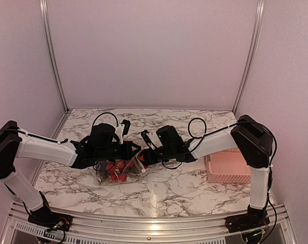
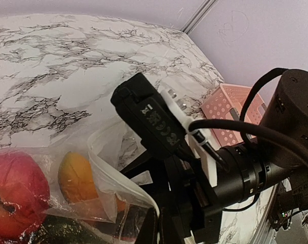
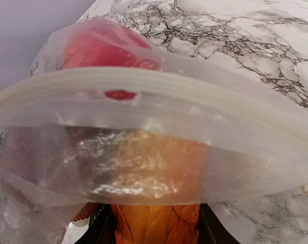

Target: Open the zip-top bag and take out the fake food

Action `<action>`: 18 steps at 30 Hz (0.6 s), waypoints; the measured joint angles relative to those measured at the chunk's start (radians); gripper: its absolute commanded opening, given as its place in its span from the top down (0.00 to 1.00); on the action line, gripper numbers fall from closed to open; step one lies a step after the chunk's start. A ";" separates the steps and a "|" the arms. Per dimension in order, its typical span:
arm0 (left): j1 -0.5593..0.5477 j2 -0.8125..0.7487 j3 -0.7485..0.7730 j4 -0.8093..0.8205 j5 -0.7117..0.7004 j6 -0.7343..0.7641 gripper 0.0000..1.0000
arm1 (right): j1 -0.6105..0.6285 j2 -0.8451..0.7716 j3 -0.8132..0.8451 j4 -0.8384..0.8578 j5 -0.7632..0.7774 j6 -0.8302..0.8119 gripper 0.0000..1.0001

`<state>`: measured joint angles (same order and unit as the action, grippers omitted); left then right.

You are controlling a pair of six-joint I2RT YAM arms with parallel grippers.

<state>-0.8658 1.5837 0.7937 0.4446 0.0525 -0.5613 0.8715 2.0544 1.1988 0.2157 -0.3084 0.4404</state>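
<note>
- The white marble tabletop (image 1: 164, 190), veined in grey, carries two things.
- A clear zip-top bag (image 1: 137, 166) rests on it just left of centre, holding red fake food (image 1: 124, 168).
- A pink slotted basket (image 1: 227, 169) sits near its right edge, well apart from the bag.

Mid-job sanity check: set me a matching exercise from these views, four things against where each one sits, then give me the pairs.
Things:
1 zip-top bag
2 pink basket
3 red toy fruit
4 orange toy fruit

Places:
A in the bag, right by its zip edge
B at the right edge of the table
C mid-table, left of the basket
D in the bag, farther from the zip edge

Pairs: 1-C, 2-B, 3-D, 4-A
</note>
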 measured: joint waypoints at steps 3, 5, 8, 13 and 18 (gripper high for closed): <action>0.000 0.001 0.000 0.000 -0.001 0.000 1.00 | 0.000 -0.069 -0.040 0.001 0.005 -0.005 0.70; 0.000 0.004 0.000 0.000 -0.001 0.000 1.00 | -0.002 -0.117 -0.068 0.001 0.005 -0.005 0.70; 0.001 0.010 0.002 0.000 -0.002 0.000 1.00 | -0.009 -0.164 -0.103 0.000 0.005 -0.006 0.70; 0.003 0.019 0.004 0.000 -0.005 0.000 1.00 | -0.028 -0.251 -0.204 -0.014 0.008 -0.007 0.70; 0.008 0.021 0.005 -0.001 -0.009 0.000 1.00 | -0.077 -0.406 -0.345 -0.049 0.019 -0.008 0.68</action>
<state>-0.8581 1.6051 0.7986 0.4438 0.0437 -0.5617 0.7948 1.6485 0.8539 0.1669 -0.2893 0.4324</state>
